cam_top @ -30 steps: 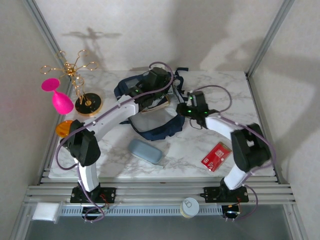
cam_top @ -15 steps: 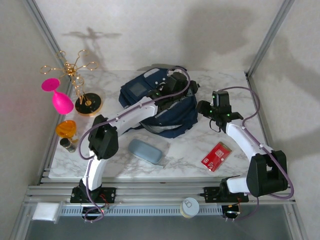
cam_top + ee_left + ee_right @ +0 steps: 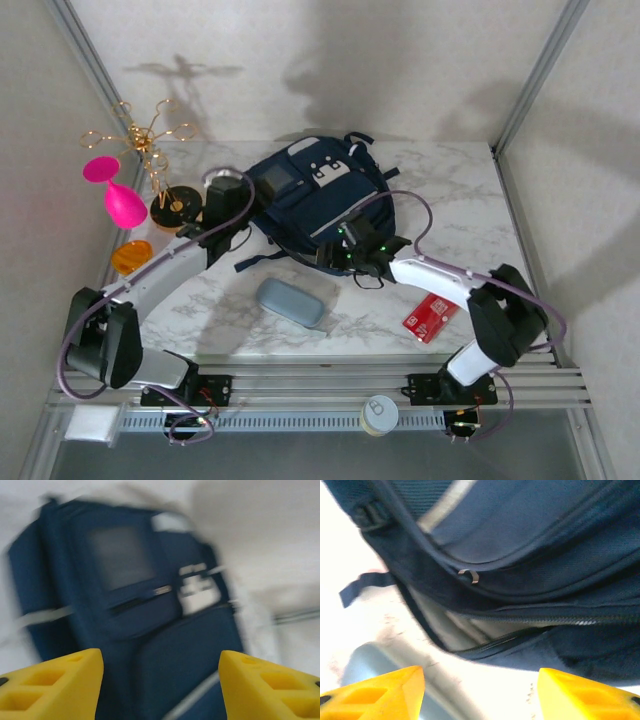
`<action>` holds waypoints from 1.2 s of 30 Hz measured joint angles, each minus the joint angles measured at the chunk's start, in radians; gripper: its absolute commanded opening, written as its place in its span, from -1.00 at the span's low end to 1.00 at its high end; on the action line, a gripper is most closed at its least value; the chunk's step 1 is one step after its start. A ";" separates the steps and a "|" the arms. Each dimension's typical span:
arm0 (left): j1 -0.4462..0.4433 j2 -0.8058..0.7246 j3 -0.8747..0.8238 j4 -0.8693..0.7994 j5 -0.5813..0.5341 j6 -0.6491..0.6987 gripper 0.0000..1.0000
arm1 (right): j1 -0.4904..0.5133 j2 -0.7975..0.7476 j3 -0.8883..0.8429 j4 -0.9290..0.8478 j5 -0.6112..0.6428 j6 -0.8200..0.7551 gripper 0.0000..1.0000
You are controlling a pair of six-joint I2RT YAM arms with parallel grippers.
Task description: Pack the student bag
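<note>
Student bag (image 3: 320, 200) ahead of left gripper (image 3: 160, 662), jaws wide, empty; same for right gripper (image 3: 481, 675)

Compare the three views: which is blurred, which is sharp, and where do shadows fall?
Left wrist: heavy motion blur smears the bag. Right wrist: fairly sharp, the zipper teeth readable, the table washed out white. Top external: sharp, with soft arm shadows on the back wall.

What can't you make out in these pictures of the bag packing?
Left wrist view: motion blur smears the student bag; its patch markings are unreadable.
Right wrist view: the bag's contents, hidden behind the zipper and fabric.
Top view: print on the red packet, too small.
</note>
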 measured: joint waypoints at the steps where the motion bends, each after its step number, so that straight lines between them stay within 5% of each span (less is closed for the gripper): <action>1: 0.022 0.010 -0.036 0.000 0.011 -0.006 0.25 | -0.020 0.018 -0.003 0.015 -0.005 -0.002 0.22; 6: 0.103 0.097 -0.093 0.039 0.058 -0.029 0.23 | -0.161 0.092 -0.002 0.113 -0.044 -0.081 0.19; 14: 0.100 0.246 -0.111 0.223 0.126 -0.099 0.18 | -0.304 0.128 0.048 0.130 -0.027 -0.243 0.27; 24: 0.079 0.415 -0.096 0.446 0.174 -0.250 -0.11 | -0.227 -0.082 0.011 0.025 0.040 -0.257 0.35; 36: 0.045 0.479 -0.089 0.565 0.186 -0.371 -0.93 | -0.074 -0.074 -0.013 -0.025 0.045 -0.132 0.43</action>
